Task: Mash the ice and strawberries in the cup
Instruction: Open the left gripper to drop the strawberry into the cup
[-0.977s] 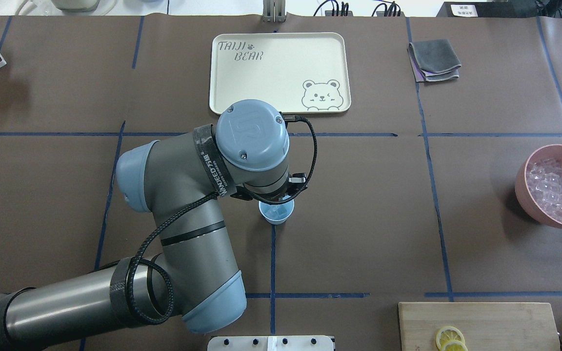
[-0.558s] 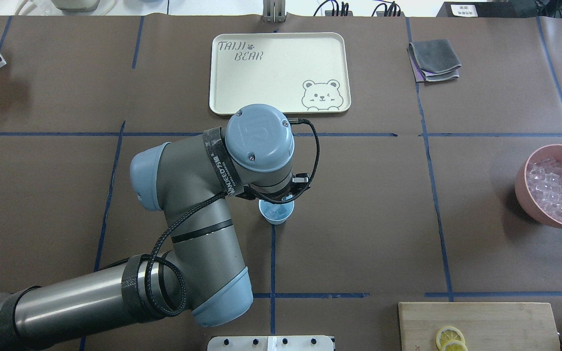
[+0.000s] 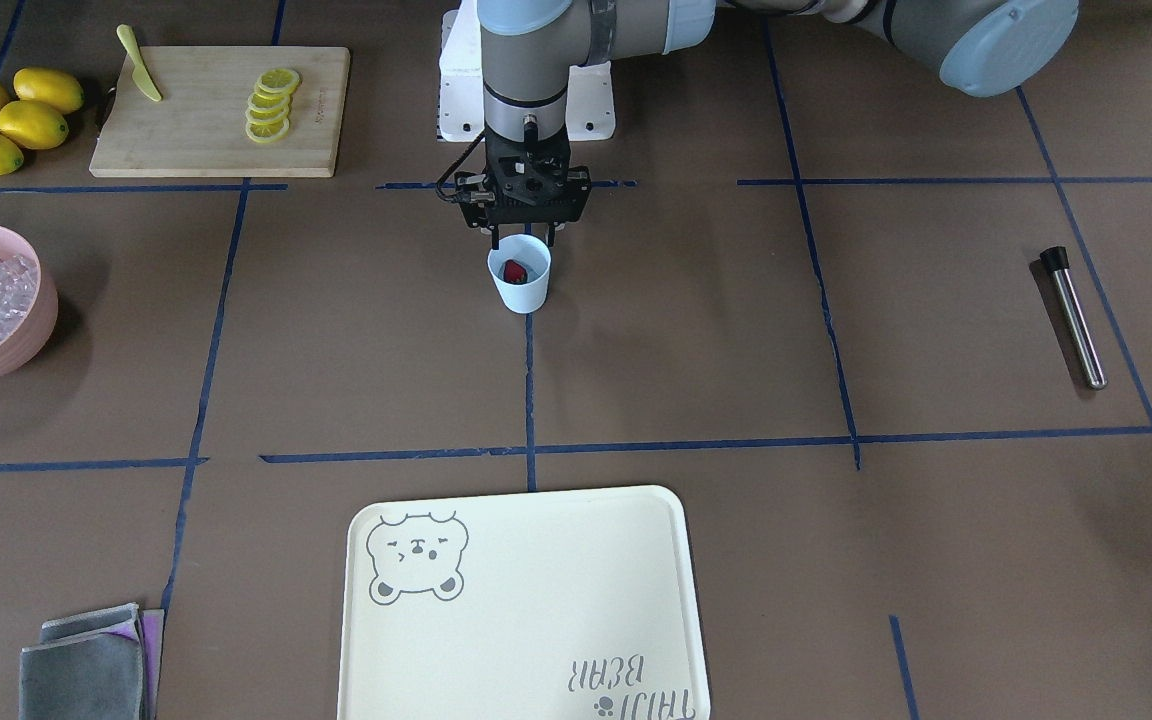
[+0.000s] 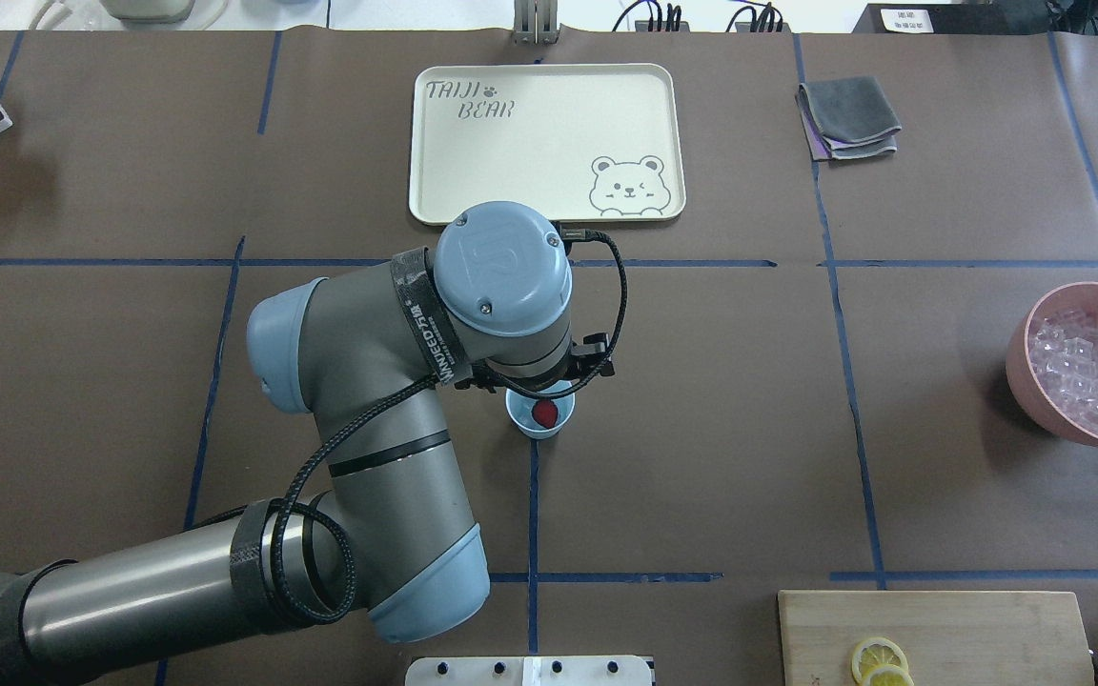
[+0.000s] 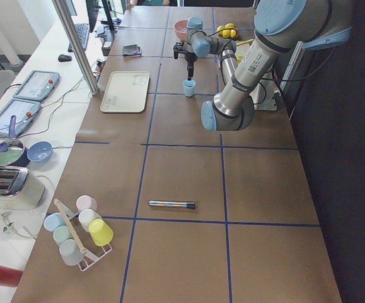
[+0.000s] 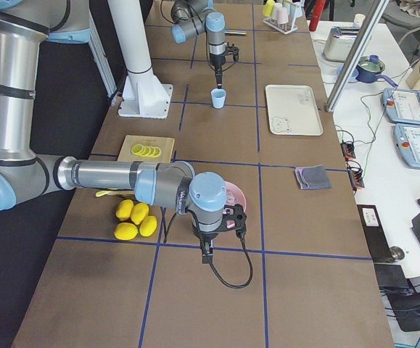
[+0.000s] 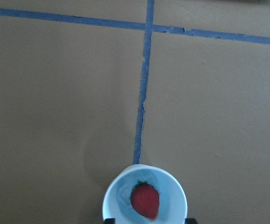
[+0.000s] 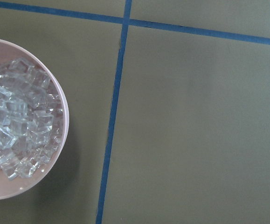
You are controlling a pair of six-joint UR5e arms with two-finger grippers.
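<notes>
Jaws on our left gripper stand spread apart and hold nothing, one finger to each side of the far rim of the cup, just above its mouth. For our right gripper we cannot tell whether the jaws are spread or closed. It shows only in the side view, hanging low beside the pink bowl, and its own camera sees none of its fingers.

We see the cup upright on the tabletop, mouth up, its long axis vertical, narrowing toward the base. It is smooth, pale blue plastic with no handle, and it sits on a line of blue tape. Inside lies the strawberry, dark red, glossy and oval. From the left wrist camera its long axis runs nearly in line with the tape, tilted slightly. It rests on the bottom of the cup. The pink bowl is round and matt, heaped with clear cubes. The tabletop is covered in a dull brown sheet.
</notes>
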